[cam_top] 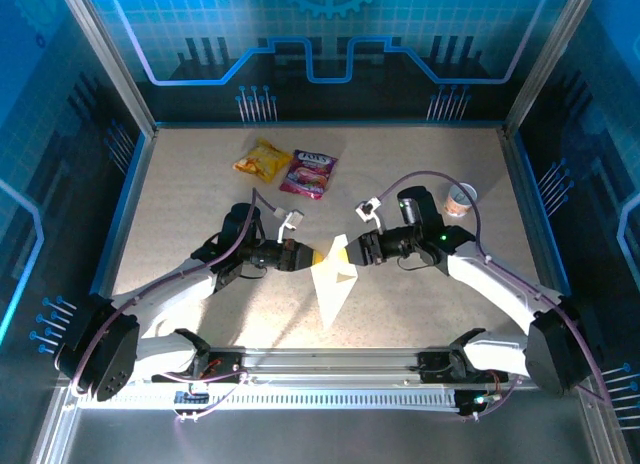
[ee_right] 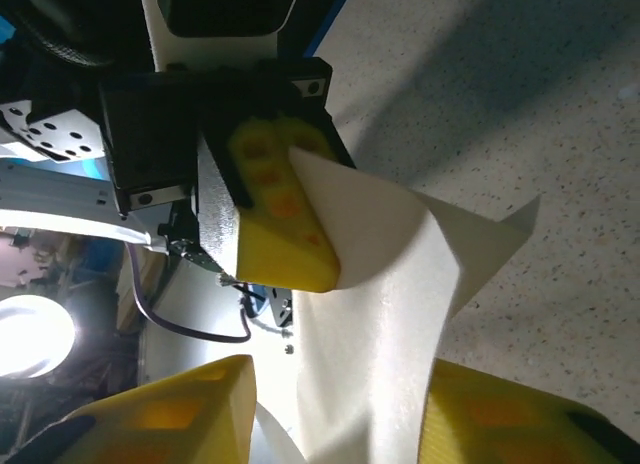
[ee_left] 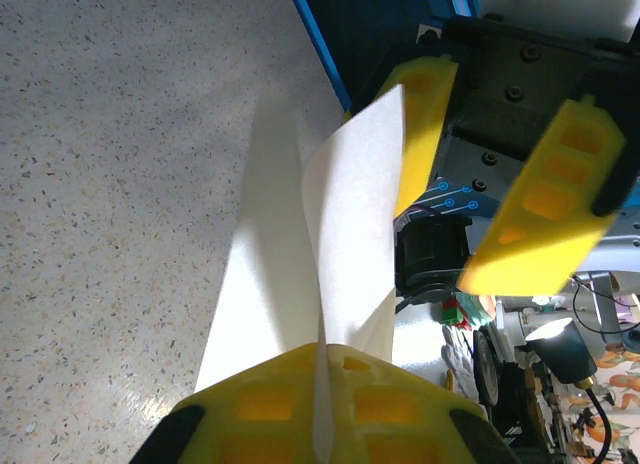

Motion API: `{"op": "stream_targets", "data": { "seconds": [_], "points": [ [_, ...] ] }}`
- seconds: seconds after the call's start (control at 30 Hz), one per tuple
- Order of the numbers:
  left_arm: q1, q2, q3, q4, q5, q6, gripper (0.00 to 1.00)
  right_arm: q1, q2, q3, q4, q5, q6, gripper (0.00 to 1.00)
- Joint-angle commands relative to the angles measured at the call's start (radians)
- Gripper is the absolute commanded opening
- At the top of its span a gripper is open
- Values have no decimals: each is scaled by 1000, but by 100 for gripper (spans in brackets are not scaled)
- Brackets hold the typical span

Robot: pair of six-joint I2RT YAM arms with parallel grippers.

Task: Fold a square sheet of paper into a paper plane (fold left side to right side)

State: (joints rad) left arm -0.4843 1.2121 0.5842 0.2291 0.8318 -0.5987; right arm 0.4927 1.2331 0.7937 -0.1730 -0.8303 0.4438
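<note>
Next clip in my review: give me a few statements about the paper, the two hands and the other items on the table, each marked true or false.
1. The left hand is shut on the white paper. True.
2. The right hand is clamped tight on the paper. False: its fingers stand apart, with the paper between them.
3. The paper lies flat as an open square. False: it is folded into a narrow pointed shape.
4. The yellow snack packet and the pink snack packet lie beyond the hands. True.
5. The cup stands left of the left arm. False: it stands by the right arm.
</note>
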Motion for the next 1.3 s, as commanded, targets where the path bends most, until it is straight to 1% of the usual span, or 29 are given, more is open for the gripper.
{"op": "stream_targets", "data": {
  "seconds": [0.0, 0.03, 0.13, 0.2, 0.27, 0.4, 0.5, 0.6, 0.67, 0.77, 0.83, 0.97, 1.1, 1.27],
  "points": [
    [3, -14, -18, -7, 8, 22, 0, 10, 23, 26, 5, 32, -1, 27],
    [3, -12, -21, -9, 6, 25, 1, 9, 33, 25, 10, 37, 6, 20],
    [4, -14, -23, -38, -27, 40, 17, 10, 63, 20, 20, 59, 23, 1],
    [4, -19, -19, -98, -98, 63, 33, 9, 86, 16, 12, 83, 31, 0],
    [7, -25, -17, -176, -192, 91, 38, 9, 111, 1, 20, 110, 49, 0],
    [24, -45, -33, -276, -365, 101, 53, 7, 190, -45, 61, 169, 99, 0],
    [34, -73, -31, -365, -463, 116, 54, 4, 266, -60, 81, 208, 129, 0],
    [28, -134, -19, -439, -502, 133, 55, -8, 299, -67, 84, 243, 168, 0],
    [5, -187, -21, -465, -517, 128, 55, -11, 304, -65, 76, 255, 186, 0],
    [-74, -258, -2, -551, -601, 141, 55, -13, 309, -45, 24, 278, 211, 0],
    [-143, -292, 6, -587, -658, 131, 55, -13, 313, -36, 6, 283, 238, 0],
    [-326, -294, 20, -596, -786, 73, 56, -13, 324, -30, 4, 275, 303, 0],
    [-522, -204, 61, -599, -957, 31, 56, -13, 333, -15, -5, 278, 339, 0],
    [-686, 2, 175, -625, -1114, 15, 56, -11, 336, 5, -39, 287, 351, 0]
  ]
}}
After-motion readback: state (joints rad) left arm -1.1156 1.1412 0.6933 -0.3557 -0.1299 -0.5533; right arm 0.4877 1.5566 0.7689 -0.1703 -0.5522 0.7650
